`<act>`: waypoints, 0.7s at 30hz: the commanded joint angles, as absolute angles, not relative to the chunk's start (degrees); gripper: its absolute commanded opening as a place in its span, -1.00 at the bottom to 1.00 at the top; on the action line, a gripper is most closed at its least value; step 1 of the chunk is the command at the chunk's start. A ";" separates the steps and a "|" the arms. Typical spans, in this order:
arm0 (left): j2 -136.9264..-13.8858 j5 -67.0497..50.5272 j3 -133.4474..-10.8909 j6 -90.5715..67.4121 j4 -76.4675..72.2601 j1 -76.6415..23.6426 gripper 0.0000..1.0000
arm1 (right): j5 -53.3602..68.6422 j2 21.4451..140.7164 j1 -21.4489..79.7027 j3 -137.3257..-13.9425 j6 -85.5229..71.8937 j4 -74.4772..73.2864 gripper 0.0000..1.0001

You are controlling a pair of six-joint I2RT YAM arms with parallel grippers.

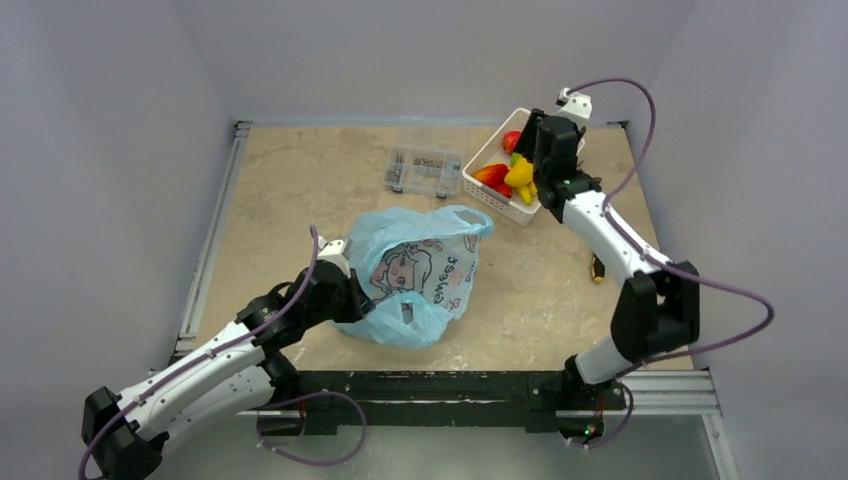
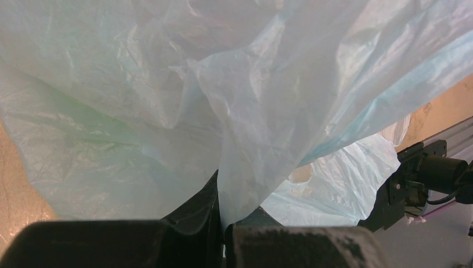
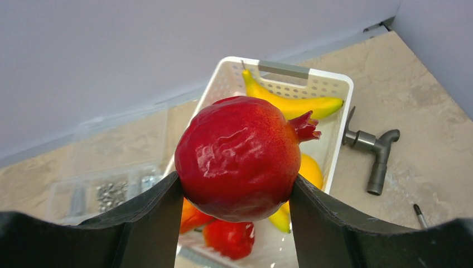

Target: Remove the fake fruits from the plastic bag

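The light blue plastic bag [image 1: 415, 275] with a cartoon girl print lies crumpled on the table. My left gripper [image 1: 345, 290] is at its left side, shut on a fold of the plastic bag [image 2: 245, 139]. A faint green shape shows through the film in the left wrist view [image 2: 83, 123]; I cannot tell whether it is the grapes. My right gripper [image 1: 553, 150] hovers over the white basket [image 1: 478, 190] and is shut on the dark red round fruit [image 3: 240, 156], held above the basket [image 3: 334, 84].
The basket holds a yellow banana [image 3: 290, 103], yellow-orange mangoes [image 3: 309, 170] and red pieces [image 3: 231, 237]. A clear parts box [image 1: 424, 170] sits left of it. A grey pipe fitting [image 3: 371, 148] lies right of the basket. Grey walls enclose the table.
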State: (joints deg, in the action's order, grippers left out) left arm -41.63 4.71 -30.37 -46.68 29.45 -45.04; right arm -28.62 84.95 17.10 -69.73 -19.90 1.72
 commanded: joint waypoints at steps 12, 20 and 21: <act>-43.60 1.31 -31.98 -45.30 27.57 -45.19 -1.00 | -14.69 116.09 3.19 -96.90 -20.63 -8.77 -0.88; -47.54 2.88 -34.12 -43.35 27.83 -45.11 -1.00 | -12.28 119.46 2.73 -103.26 -19.66 -16.33 0.58; -47.71 3.13 -34.18 -43.64 27.59 -45.15 -1.00 | -12.08 119.58 2.77 -104.73 -19.75 -17.86 0.71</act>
State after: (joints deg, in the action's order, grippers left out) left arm -46.72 1.96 -30.79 -44.91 29.47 -45.04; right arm -13.80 119.92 2.44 -97.58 -20.27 -13.30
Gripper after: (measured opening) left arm 0.007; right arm 0.751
